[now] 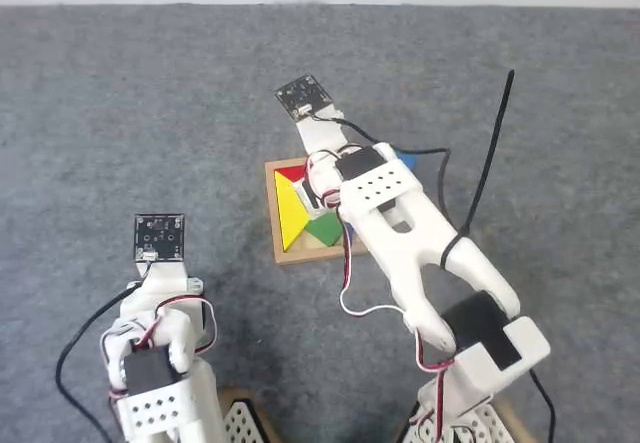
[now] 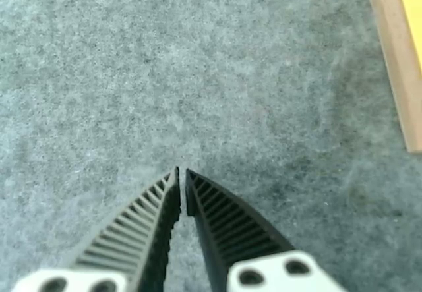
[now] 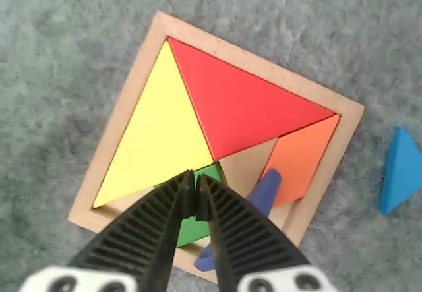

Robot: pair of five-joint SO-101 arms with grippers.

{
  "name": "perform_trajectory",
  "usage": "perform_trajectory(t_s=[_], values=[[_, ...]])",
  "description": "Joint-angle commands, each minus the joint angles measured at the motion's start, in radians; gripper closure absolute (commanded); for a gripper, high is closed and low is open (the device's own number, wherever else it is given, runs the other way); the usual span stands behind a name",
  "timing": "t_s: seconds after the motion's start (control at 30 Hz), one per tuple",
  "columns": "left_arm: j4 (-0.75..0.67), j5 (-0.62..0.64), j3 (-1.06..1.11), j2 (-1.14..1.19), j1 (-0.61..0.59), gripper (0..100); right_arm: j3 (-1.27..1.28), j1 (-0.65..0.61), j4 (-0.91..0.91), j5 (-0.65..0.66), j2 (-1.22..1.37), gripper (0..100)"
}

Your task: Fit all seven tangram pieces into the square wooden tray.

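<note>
**right hand shut over the tray, two blue pieces not yet seated**

the square wooden tray [image 1: 272, 213] lies near the middle of the grey surface [image 1: 150, 93]. the right hand [image 3: 194, 176] hangs directly over it with its fingers pressed together and nothing between them. the tips sit just above the point where the pieces meet at the tray's centre.

the yellow triangle [image 3: 158, 140] and the red triangle [image 3: 244, 107] each lie with the long side against a tray wall and the apex pointing to the centre. they touch along one short side. the orange piece [image 3: 300, 163] sits flat against the wall next to the red one. the green piece [image 3: 190, 231] lies under the right hand's fingers, partly hidden.

the dark blue piece [image 3: 264, 190] lies askew over the bare wood. its long axis slants across the tray's sides, with one end by the orange piece and the other under a finger near the rim.

the light blue triangle [image 3: 399, 170] lies on the surface outside the tray, apart from its rim.

the left hand [image 2: 182, 173] is over bare surface near the front left edge, well apart from the tray, with its fingers closed tip to tip on nothing.
</note>
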Motion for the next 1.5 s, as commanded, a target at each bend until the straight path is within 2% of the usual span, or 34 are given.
perform_trajectory(t_s=[0.0,0.3,0.5,0.63,0.8,0.87,1.23,1.47], values=[[0.005,-0.009,-0.008,-0.018,-0.003,98,-0.008,0.021,0.001,0.012,0.036,99.1],[0.005,-0.009,-0.008,-0.018,-0.003,98,-0.008,0.116,0.004,-0.014,0.099,99.1],[0.005,-0.009,-0.008,-0.018,-0.003,98,-0.005,0.117,0.004,-0.032,0.091,99.1],[0.005,-0.009,-0.008,-0.018,-0.003,98,0.061,0.147,-0.016,-0.069,-0.033,99.1],[0.005,-0.009,-0.008,-0.018,-0.003,98,0.281,0.217,-0.136,-0.068,-0.297,99.2],[0.005,-0.009,-0.008,-0.018,-0.003,98,0.322,0.243,-0.142,-0.066,-0.325,99.2],[0.005,-0.009,-0.008,-0.018,-0.003,98,0.221,0.251,-0.101,-0.034,-0.07,99.2],[0.005,-0.009,-0.008,-0.018,-0.003,98,0.236,0.248,-0.044,-0.06,-0.051,99.1]])
